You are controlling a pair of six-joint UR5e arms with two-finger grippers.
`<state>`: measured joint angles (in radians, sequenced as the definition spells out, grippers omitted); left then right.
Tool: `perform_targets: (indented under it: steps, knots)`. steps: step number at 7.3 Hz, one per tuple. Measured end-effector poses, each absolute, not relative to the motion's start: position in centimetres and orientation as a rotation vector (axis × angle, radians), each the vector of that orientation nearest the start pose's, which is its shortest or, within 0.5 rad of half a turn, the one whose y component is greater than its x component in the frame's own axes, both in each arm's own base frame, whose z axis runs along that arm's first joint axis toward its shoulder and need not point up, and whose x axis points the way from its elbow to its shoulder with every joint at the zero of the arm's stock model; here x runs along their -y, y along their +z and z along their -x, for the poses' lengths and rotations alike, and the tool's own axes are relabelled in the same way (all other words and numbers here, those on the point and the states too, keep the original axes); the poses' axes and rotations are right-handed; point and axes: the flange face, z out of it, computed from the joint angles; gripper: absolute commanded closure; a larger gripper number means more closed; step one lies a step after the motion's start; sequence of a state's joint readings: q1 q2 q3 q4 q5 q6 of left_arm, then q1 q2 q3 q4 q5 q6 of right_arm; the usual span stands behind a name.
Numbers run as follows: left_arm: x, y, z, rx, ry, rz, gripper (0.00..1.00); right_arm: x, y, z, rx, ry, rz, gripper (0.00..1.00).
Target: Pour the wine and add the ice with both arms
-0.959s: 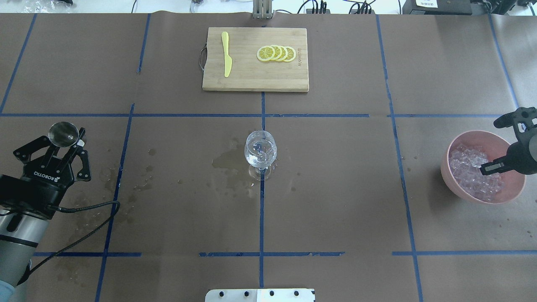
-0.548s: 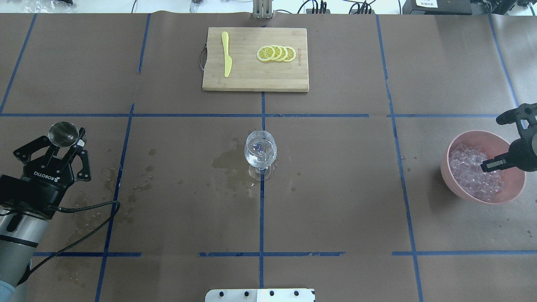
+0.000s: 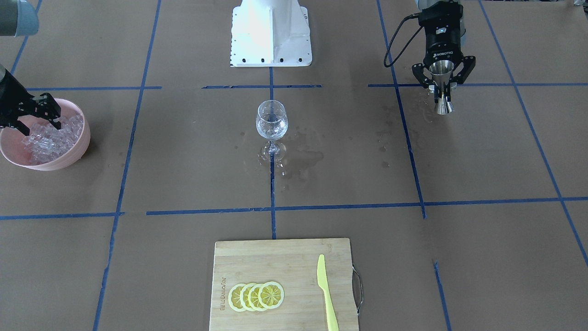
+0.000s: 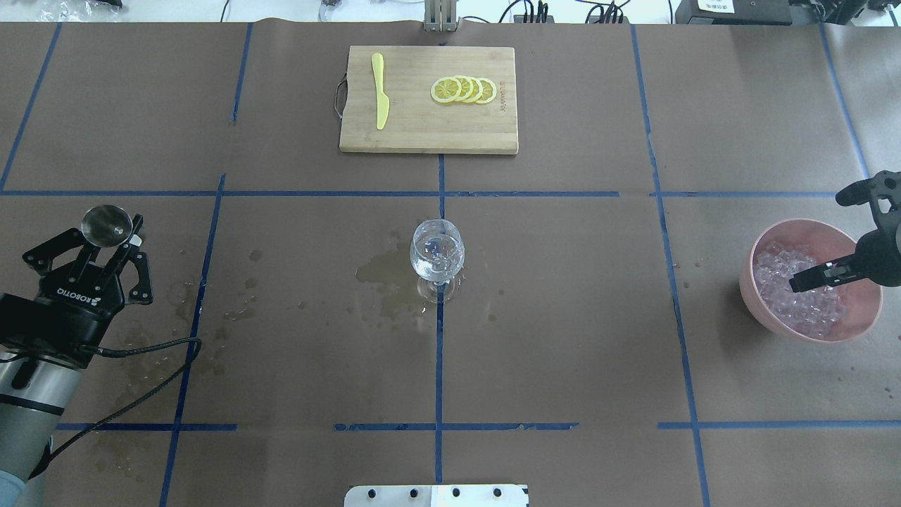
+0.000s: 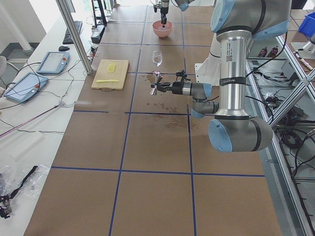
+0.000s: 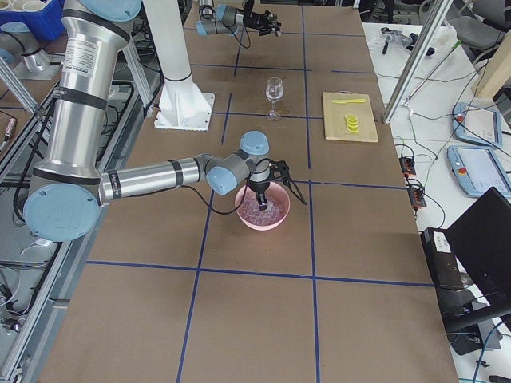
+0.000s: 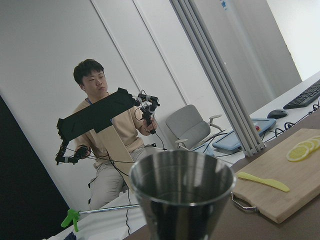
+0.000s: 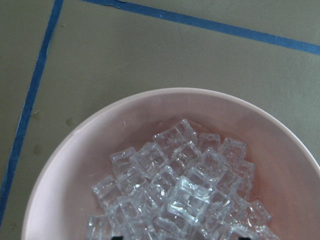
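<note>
My left gripper (image 4: 112,246) is at the table's left side, shut on a steel jigger (image 4: 106,225) that is also close up in the left wrist view (image 7: 182,192). A clear stemmed glass (image 4: 437,255) stands at the table's centre with a little wine (image 3: 271,128) in it. At the right, a pink bowl (image 4: 753,296) holds many cubes of ice (image 8: 180,195). My right gripper (image 4: 816,241) hangs open over that ice, with one finger (image 4: 809,278) low across the cubes. I see nothing between its fingers.
A bamboo cutting board (image 4: 422,134) with lemon slices (image 4: 464,90) and a yellow knife (image 4: 380,91) lies at the far centre. Wet patches (image 4: 380,271) spread left of the glass. The white base block (image 3: 271,32) is at the robot's side. A seated person shows in the left wrist view.
My right gripper has shifted slightly over the bowl, and its lower finger now reaches further across the ice. The left gripper and jigger have stayed still.
</note>
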<state>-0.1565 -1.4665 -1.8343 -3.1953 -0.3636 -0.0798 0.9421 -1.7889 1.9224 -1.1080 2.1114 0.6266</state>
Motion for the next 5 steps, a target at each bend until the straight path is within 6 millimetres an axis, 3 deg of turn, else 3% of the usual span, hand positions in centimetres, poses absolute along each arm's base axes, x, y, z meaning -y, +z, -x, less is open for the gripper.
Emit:
perform_targets:
  steps: [2,5]
  knots:
    - [27.9,42.0,-31.8,-0.388,-0.058,-1.599,1.0,41.2,52.5,19.5,0.758,-0.136,-0.145,0.07]
    - [27.9,42.0,-31.8,-0.387,-0.057,-1.599,1.0,41.8,53.2,19.7,0.739,-0.035,-0.081,0.08]
